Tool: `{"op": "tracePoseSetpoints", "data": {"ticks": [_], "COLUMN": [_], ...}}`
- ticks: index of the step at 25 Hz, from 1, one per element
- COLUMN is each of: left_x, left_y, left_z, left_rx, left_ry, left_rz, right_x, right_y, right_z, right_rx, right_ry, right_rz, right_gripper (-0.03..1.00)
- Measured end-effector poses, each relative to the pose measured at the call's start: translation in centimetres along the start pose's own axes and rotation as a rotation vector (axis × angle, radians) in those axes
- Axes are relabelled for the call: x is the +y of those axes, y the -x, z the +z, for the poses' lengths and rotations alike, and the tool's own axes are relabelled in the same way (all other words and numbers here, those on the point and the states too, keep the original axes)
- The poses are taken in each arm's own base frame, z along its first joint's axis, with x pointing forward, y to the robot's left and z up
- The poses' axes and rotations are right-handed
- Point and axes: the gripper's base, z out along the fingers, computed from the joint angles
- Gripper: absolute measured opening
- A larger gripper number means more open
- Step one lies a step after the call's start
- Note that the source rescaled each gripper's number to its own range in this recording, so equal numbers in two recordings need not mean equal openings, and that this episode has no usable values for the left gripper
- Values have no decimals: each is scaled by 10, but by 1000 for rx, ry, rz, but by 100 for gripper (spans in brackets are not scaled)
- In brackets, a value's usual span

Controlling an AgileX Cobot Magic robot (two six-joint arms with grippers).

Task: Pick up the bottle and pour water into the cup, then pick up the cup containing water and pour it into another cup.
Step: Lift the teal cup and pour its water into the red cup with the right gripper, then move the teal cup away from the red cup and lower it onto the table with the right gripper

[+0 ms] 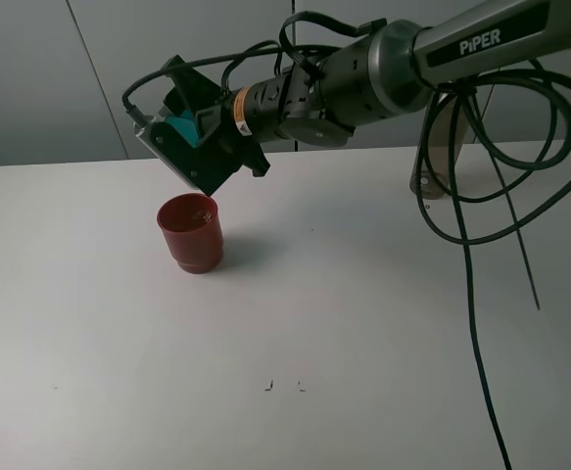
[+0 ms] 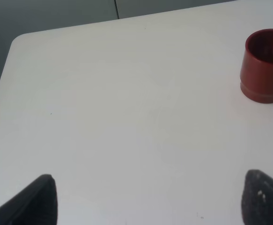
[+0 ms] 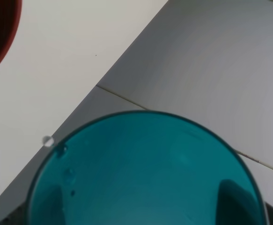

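My right gripper [image 1: 195, 137] reaches across to the left and is shut on the teal-blue cup [image 1: 181, 126]. The cup is tipped steeply, mouth down-left, just above the dark red cup [image 1: 192, 233], which stands upright on the table. In the right wrist view the teal cup [image 3: 145, 173] fills the lower frame, droplets on its inner wall, and the red cup's rim [image 3: 0, 33] shows at one corner. The left wrist view shows the red cup [image 2: 263, 65] far ahead. My left gripper [image 2: 148, 201] is open over bare table with nothing between its fingers. The bottle is out of view.
The white table [image 1: 363, 323] has rounded far corners and a grey wall behind it. A wooden bracket [image 1: 440, 162] stands at the back right. Black cables [image 1: 476, 294] hang from the right arm down across the table's right side.
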Motion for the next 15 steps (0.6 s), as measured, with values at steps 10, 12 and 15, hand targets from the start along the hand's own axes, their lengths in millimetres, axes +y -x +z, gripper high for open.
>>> {"op": "tracePoseSetpoints", "data": {"ticks": [10, 12, 15], "left_x": [0, 0, 0], "left_y": [0, 0, 0], "left_z": [0, 0, 0], "left_rx": [0, 0, 0], "left_ry": [0, 0, 0], "left_rz": [0, 0, 0], "right_x": [0, 0, 3], "right_y": [0, 0, -1], "right_z": [0, 0, 0], "right_rx": [1, 3, 24], "right_ry": [2, 4, 25], "right_rz": [352, 501, 714], "right_gripper": [11, 11, 11]}}
